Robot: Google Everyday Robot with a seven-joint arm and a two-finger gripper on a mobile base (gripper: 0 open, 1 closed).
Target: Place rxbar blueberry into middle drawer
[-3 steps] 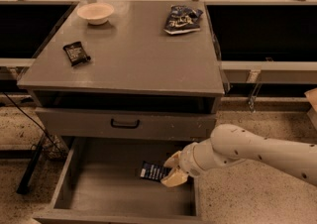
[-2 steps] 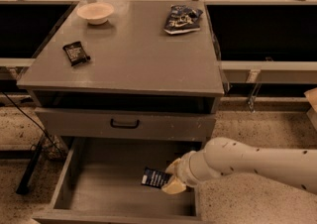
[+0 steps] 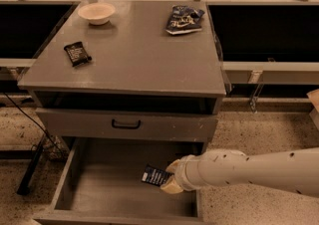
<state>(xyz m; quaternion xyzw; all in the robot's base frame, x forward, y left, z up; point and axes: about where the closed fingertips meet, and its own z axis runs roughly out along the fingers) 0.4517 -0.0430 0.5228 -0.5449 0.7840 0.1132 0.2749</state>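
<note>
My gripper [image 3: 168,177], lower middle of the frame, is clamped on one end of the rxbar blueberry [image 3: 153,175]. I'm holding the bar low over the right side of the middle drawer [image 3: 104,191] floor, so letting go should land it flat. The drawer front [image 3: 164,125] looms just above my wrist. The black bar [image 3: 77,53], bowl [image 3: 96,13] and snack bag [image 3: 184,20] sit on top, out of my way.
</note>
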